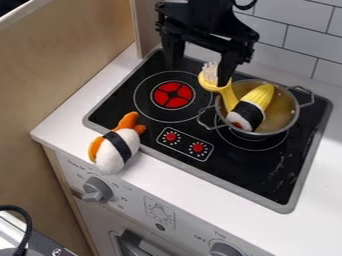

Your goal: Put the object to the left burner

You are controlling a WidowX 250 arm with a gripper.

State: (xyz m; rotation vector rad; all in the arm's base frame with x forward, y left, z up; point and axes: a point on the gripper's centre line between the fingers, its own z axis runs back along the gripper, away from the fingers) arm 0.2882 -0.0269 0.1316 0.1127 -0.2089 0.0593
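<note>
The black gripper (200, 64) hangs open over the back of the stove, its fingers wide apart. One finger is close to the head of a yellow brush (211, 80); I cannot tell whether they touch. The brush's handle leans down into a metal pot (286, 115) on the right burner. Also in the pot are a yellow corn-like toy (259, 99) and a sushi-roll toy with a black band and a white end. The left burner (173, 95), red inside a white ring, has nothing on it. A white and orange plush toy (117, 145) with a black band lies across the stove's front-left edge.
The black stove top (150, 131) has a raised grey rim and two red knobs printed or set at its middle front. A wooden panel (67, 65) stands on the left, and a tiled wall (290, 37) rises behind. Pot handles stick out on both sides.
</note>
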